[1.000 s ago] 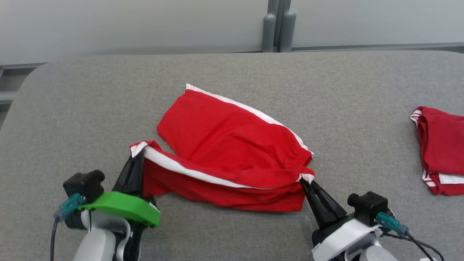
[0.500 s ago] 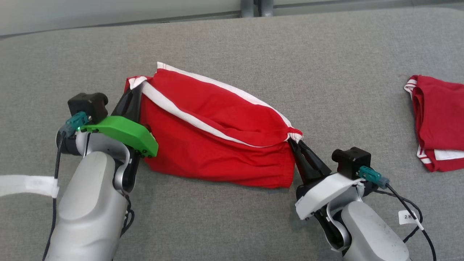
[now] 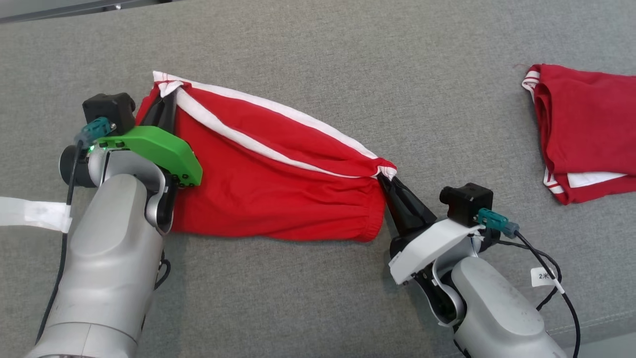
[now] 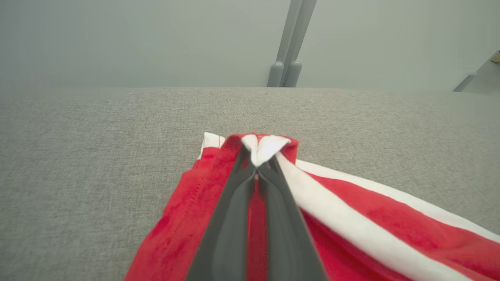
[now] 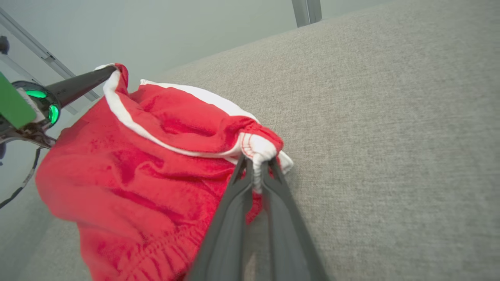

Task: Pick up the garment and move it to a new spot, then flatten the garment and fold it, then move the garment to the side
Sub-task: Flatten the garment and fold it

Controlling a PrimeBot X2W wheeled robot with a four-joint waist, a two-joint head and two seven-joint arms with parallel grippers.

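The garment is a pair of red shorts with white side stripes, folded over on the grey padded table. My left gripper is shut on its upper-left corner, where white trim bunches at the fingertips, as the left wrist view shows with the garment under my gripper. My right gripper is shut on the right corner by the elastic waistband. In the right wrist view, cloth of the garment is pinched in my right gripper and hangs slack toward the left gripper.
A second red garment with white trim lies folded at the table's right side. A white strap crosses the left edge near my left arm. A grey wall with a vertical post stands beyond the table's far edge.
Both grippers carried the held edge away and down over the garment, folding it onto itself. The head camera also tilted down, so the far wall has left the picture.
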